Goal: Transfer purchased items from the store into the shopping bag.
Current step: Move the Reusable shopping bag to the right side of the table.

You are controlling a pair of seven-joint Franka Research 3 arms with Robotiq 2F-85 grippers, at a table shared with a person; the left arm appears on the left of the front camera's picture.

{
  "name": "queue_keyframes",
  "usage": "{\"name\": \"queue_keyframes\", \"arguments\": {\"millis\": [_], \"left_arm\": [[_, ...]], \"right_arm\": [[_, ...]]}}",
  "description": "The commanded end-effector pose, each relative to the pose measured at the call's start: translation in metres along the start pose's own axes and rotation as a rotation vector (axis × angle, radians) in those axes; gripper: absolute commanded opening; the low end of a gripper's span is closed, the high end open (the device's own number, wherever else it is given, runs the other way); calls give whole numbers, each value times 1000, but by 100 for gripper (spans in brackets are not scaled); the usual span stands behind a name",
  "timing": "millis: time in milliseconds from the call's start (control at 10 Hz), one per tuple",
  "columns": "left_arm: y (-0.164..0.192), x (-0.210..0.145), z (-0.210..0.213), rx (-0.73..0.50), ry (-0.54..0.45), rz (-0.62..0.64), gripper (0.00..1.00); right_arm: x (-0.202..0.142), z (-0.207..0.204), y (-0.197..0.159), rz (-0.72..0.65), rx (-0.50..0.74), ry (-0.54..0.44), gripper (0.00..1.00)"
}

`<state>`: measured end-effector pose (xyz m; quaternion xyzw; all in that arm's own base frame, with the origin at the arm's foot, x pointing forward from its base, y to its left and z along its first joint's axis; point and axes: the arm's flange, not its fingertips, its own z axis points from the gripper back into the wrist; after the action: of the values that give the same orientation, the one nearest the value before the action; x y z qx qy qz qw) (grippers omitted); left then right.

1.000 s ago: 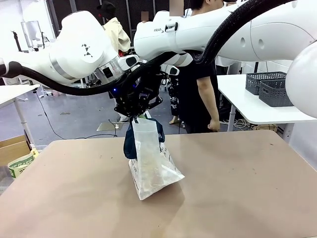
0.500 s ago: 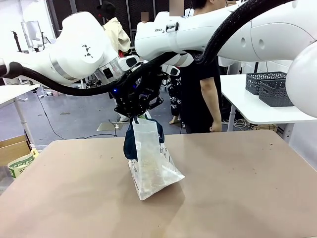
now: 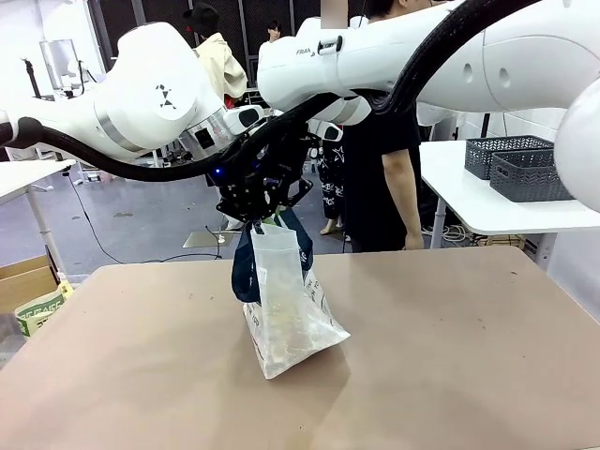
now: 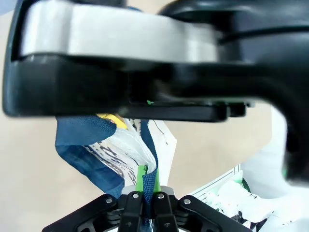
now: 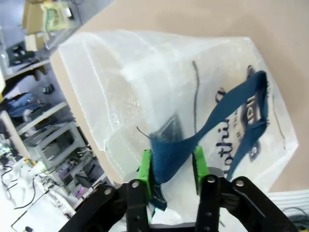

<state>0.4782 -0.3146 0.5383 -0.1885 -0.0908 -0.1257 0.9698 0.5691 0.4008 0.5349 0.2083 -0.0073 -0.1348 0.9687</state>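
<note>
The shopping bag (image 3: 286, 314), translucent white with navy straps and print, stands on the tan table under both grippers. My left gripper (image 3: 247, 216) is shut on one navy strap (image 4: 150, 180), its green pads pressed together on it (image 4: 145, 174). Beside it, my right gripper (image 3: 277, 214) has its pads well apart (image 5: 172, 163), and the other navy strap (image 5: 169, 162) lies loosely between them. Through the bag's mouth a yellow purchased item (image 4: 112, 120) shows in the left wrist view. The bag's wall (image 5: 159, 82) fills the space beyond the right fingers. The store is out of view.
A person in black (image 3: 375, 159) stands at the table's far side. Two grey openwork baskets (image 3: 514, 164) sit on a white side table at the right. A cardboard box (image 3: 23, 281) holding a green-printed pack (image 3: 39, 309) stands off the table's left edge.
My right gripper's jaws have parted from shut to well apart around the strap. The left gripper stays clamped and the bag has hardly moved.
</note>
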Motion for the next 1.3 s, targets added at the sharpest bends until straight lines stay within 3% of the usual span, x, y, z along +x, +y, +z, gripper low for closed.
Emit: {"name": "queue_keyframes", "arguments": {"millis": [0, 700, 1200], "left_arm": [[-1, 0, 2, 0, -3, -1, 0], [-1, 0, 2, 0, -3, -1, 0], [-1, 0, 2, 0, -3, -1, 0]], "right_arm": [[-14, 4, -18, -4, 62, 3, 100], [-35, 39, -62, -55, 180, -42, 100], [-49, 52, -117, -109, 229, 23, 100]]}}
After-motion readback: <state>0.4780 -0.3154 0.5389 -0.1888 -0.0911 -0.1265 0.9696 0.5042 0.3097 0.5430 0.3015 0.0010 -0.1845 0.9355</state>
